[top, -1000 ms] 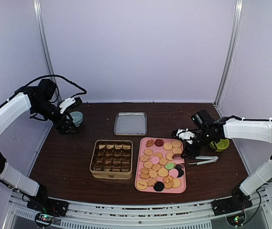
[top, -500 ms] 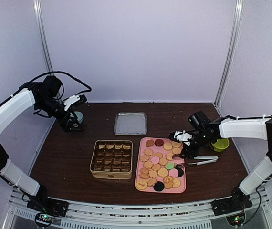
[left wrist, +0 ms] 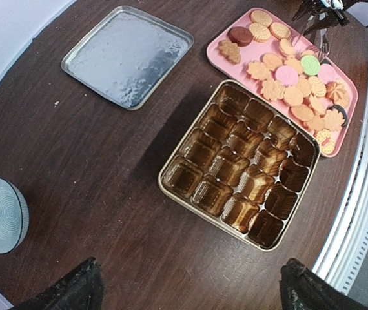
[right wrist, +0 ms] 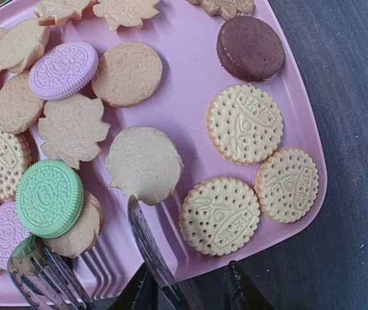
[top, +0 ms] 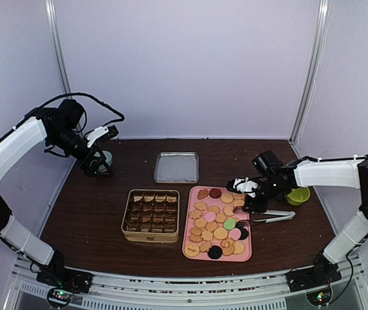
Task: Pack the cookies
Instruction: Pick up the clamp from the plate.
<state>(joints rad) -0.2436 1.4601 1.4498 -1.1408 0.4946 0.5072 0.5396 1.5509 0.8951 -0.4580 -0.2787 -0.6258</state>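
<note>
Place: robot lab cell
Walls: plain white panels (top: 184, 64), metal posts (top: 311, 71)
Rig: two arms (top: 13, 148) bolted at a dark tabletop's (top: 100, 206) edge, aluminium rail (top: 184, 290) below

On the dark table (top: 93, 206) we see a pink tray (right wrist: 184, 97), a tin (left wrist: 242, 165), a silver lid (left wrist: 127, 55), a grey bowl (left wrist: 0, 215), a green bowl (top: 298, 194) and tongs (top: 271, 217).

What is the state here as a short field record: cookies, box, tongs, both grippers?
cookies: all on the pink tray, none packed
box: open, compartments empty
tongs: handle on the table, tips over the tray
left gripper: open, empty, above the table's back left
right gripper: down at the tongs, jaws either side of one blade, grip unclear
</note>
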